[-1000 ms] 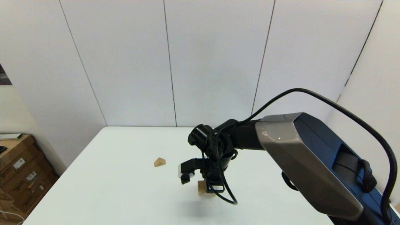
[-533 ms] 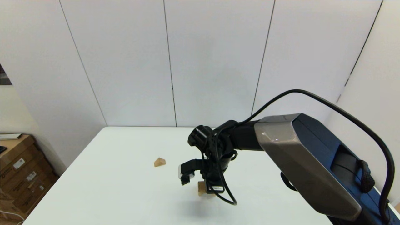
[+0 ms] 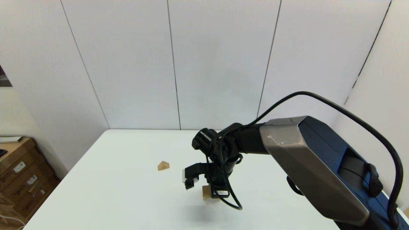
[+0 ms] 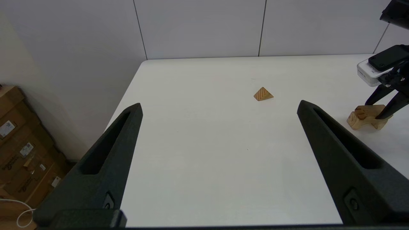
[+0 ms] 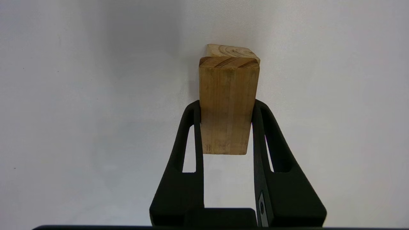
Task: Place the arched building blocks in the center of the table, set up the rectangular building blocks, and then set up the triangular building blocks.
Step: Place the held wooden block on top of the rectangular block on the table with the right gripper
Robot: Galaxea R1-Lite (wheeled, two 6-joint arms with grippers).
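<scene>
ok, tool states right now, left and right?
Left tool: open, empty, parked.
Right tool: shut on the rectangular block, on the arched block.

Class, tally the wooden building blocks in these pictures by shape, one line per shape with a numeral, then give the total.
Arched block: 1, on the table
Rectangular block: 1, lying on the arched block, between the right claw's fingers
Triangular block: 1, alone on the table, apart from the other two
Total: 3 wooden blocks
</scene>
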